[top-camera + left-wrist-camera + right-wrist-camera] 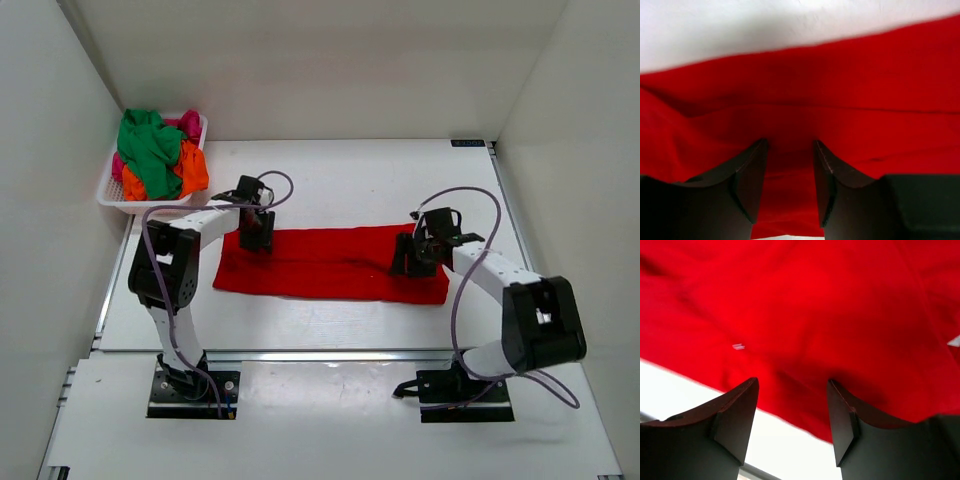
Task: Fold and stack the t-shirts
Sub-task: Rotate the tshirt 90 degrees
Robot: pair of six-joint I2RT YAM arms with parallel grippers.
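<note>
Setting: a white tabletop [350, 180] walled in by white panels, seen from above, with two black-and-white robot arms mounted at its near edge.
Red t-shirt: the red t-shirt [330, 262] lies flat on the middle of the tabletop as a long band running left to right between the two arms. Its near edge is fairly straight, and soft creases run along its length.
Left gripper: the left gripper [256, 232] points down at the far left corner of the red t-shirt. In the left wrist view its jaws are spread, red cloth fills the gap between them, and a strip of white tabletop shows beyond the cloth's far edge.
Right gripper: the right gripper [408, 258] is low over the right end of the red t-shirt. In the right wrist view its jaws are spread, with red cloth and its edge against the white tabletop showing between them.
Basket: a white lattice basket [108, 190] sits in the far left corner, well apart from the red t-shirt.
Basket contents: a crumpled green t-shirt [150, 150] lies on top, an orange t-shirt [193, 170] beside it on the right, and a pink t-shirt [188, 124] shows at the far side.
</note>
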